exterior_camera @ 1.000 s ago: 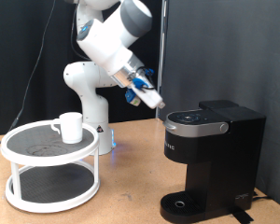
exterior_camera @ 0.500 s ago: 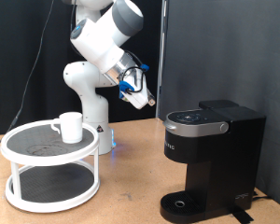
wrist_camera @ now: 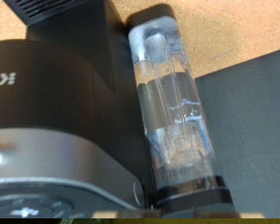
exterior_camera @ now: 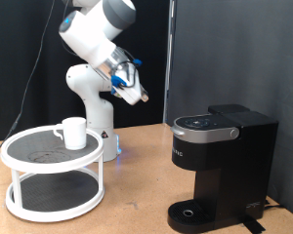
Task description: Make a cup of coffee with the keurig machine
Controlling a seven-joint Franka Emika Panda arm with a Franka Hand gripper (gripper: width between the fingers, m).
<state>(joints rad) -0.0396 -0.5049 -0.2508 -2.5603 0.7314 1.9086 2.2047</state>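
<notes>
Black keurig machine point(exterior_camera: 220, 166), lid shut.

open air above keurig machine point(exterior_camera: 223, 161), cup point(exterior_camera: 72, 132) well apart

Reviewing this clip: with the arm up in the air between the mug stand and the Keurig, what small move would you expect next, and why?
Probably a swing toward the cup on the round stand. The gripper hangs in the air, holding nothing visible; the keurig machine has its lid down and nothing on its drip base.

Wrist view: keurig machine point(wrist_camera: 56, 112) cut off by picture edges, lettering partly cropped, blurred. Gripper point(exterior_camera: 137, 96) fingers too small to tell apart.
</notes>
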